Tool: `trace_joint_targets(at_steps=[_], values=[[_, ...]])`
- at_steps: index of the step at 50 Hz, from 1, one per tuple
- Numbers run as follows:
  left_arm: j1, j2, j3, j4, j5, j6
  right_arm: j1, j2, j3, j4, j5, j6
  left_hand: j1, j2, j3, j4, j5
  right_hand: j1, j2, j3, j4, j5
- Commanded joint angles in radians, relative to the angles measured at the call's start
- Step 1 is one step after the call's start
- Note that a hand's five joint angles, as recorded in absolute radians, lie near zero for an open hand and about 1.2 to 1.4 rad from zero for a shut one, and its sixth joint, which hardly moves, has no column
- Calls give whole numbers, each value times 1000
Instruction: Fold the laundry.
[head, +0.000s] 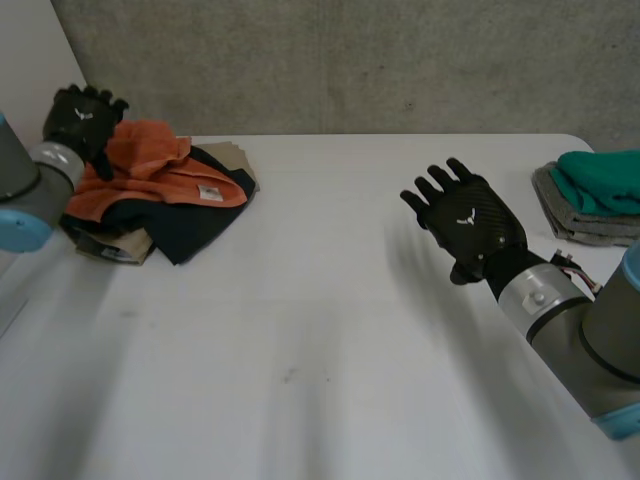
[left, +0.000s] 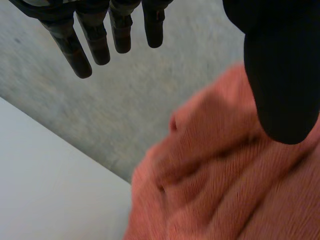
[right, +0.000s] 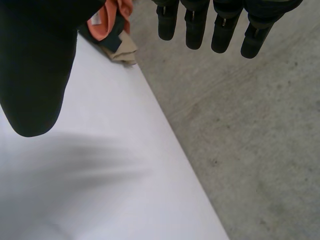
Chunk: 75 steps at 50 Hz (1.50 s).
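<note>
Left hand (head: 85, 118) over the orange cloth (head: 150, 170) atop the loose pile (head: 195, 228), far left corner of the table (head: 300, 340); fingers straight, gripping nothing. Right hand (head: 468, 222) spread above mid-table, empty.

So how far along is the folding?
Done: teal cloth on grey cloth, seemingly folded, at the right of the table. In hand: nothing; left hand open over the orange cloth, right hand open above the table. Left: the rumpled orange, dark, beige pile.
</note>
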<state>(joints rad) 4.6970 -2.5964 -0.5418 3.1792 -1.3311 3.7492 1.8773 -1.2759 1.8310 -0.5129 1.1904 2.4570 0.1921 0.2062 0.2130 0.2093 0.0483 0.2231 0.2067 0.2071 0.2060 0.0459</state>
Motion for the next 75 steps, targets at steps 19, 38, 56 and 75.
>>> trace_joint_targets(at_steps=[19, 38, 56, 75], values=[[-104, 93, 146, -177, 6, -324, -17, -2, 44, -6, 52, 7, 1204, 1190, 1183, 1187, 1173, -49, -32, -33, -31, -46], [-575, 662, -745, 44, 4, -422, -17, -31, 18, 68, 130, 28, 1204, 1190, 1183, 1187, 1173, -49, -32, -33, -31, -46], [-640, 619, -845, 125, 4, -410, -20, -31, -10, 159, 192, 39, 142, 128, 121, 125, 111, -49, -32, -33, -31, -46], [-321, 921, -1342, 2, -77, -246, 146, -8, -79, 464, 141, 255, 353, 339, 332, 336, 322, -49, -32, -33, -31, -46]])
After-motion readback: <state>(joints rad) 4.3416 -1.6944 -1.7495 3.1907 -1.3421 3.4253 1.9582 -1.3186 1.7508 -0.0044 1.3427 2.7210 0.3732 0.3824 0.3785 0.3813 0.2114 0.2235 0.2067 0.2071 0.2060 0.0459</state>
